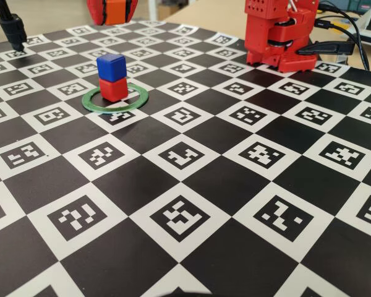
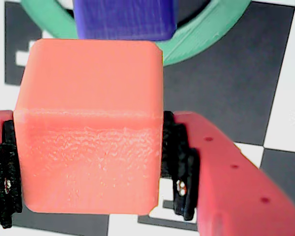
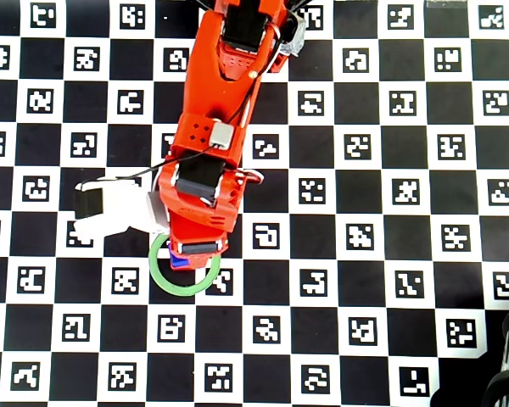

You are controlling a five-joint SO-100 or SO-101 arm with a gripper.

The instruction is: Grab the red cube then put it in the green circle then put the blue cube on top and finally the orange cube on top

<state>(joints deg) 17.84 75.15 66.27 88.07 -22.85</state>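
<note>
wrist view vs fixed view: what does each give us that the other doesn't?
Wrist only: the grip. The gripper is shut on the orange cube, with a black pad pressed against each side.

Fixed only: the stack. The blue cube sits on the red cube inside the green circle; the red cube is hidden from the wrist camera. The gripper is cut off at the top edge.

Both: the blue cube, the green circle and the checkered marker board.
</note>
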